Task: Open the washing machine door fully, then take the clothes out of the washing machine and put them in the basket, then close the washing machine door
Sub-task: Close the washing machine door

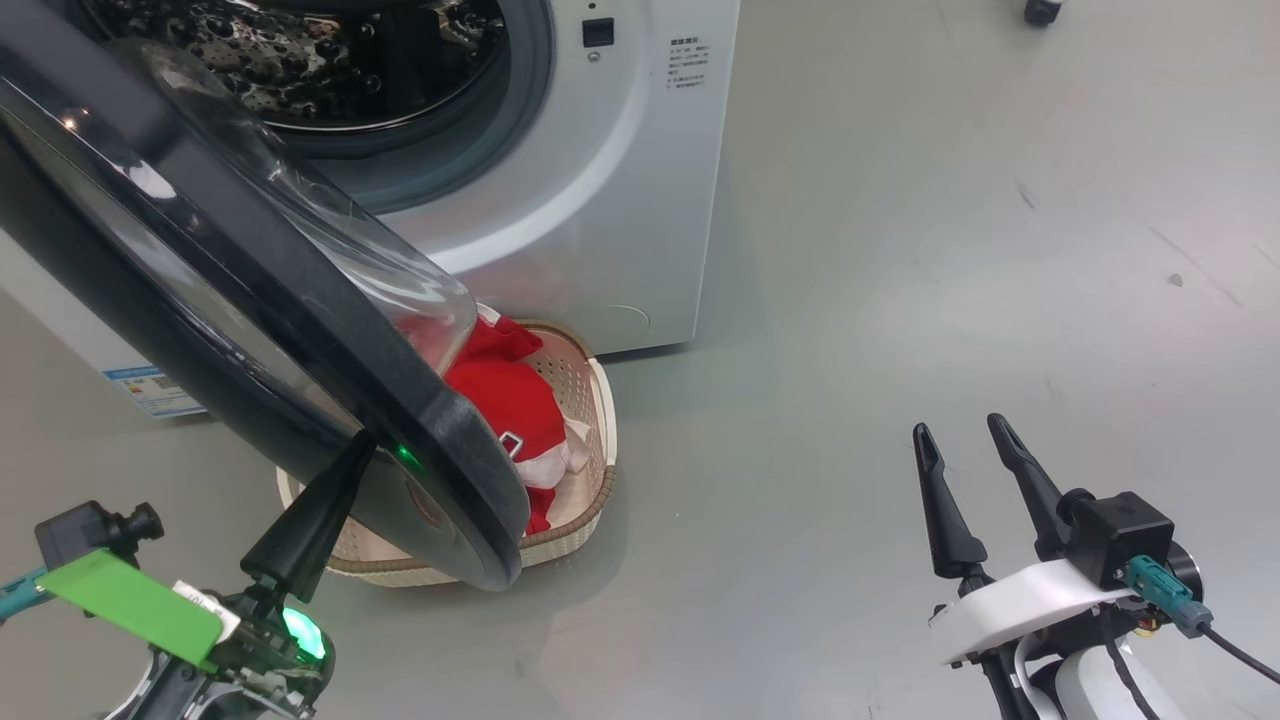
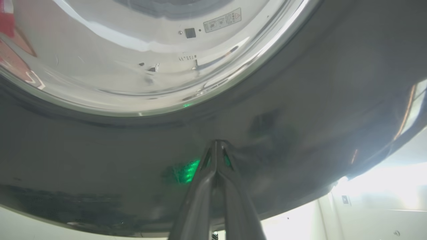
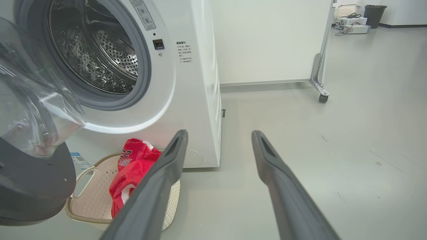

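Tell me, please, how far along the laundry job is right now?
Done: the red clothes lie in the basket, and the visible part of the drum looks empty. In hand: the shut left gripper has its tips against the black ring of the washing machine door, probably to push it. Left: the door stands open and needs closing. The right gripper hangs open, holding nothing.

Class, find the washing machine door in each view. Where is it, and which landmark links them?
Head view: the washing machine door slants across the left half.
Left wrist view: the door spans the frame, glass above black ring.
Right wrist view: the door sits at the left edge.
Shared landmark: the dark square latch slot.
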Robot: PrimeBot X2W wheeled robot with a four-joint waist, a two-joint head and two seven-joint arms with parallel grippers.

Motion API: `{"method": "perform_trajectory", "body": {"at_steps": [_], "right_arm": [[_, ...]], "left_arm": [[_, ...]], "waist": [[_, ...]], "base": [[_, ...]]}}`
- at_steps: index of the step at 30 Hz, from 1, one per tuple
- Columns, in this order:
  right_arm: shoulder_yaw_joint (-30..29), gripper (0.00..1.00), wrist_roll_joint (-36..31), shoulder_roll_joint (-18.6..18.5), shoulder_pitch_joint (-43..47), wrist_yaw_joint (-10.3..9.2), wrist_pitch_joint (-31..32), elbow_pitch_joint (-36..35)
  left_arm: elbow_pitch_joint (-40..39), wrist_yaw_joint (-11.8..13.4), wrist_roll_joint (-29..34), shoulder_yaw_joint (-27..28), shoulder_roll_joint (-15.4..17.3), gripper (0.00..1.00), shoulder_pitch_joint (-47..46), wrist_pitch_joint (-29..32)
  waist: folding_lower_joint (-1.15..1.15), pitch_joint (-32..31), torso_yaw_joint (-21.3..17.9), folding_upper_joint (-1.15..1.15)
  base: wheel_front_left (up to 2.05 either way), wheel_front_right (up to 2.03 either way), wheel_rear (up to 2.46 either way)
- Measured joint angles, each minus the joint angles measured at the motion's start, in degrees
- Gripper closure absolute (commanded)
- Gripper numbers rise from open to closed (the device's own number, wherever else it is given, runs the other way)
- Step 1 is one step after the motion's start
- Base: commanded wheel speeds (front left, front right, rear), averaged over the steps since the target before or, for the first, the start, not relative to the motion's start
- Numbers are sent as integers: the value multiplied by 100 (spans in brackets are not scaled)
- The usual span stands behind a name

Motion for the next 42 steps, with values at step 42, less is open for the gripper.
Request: {"method": "perform_trajectory", "body": {"at_steps": [42], "right_arm": [[-70, 0, 63, 177, -353, 58, -207, 177]], "left_arm": [[1801, 1, -103, 138, -68, 100, -2354, -379]], "waist": [[0, 494, -746, 0]], "base": [[0, 0, 0]]}}
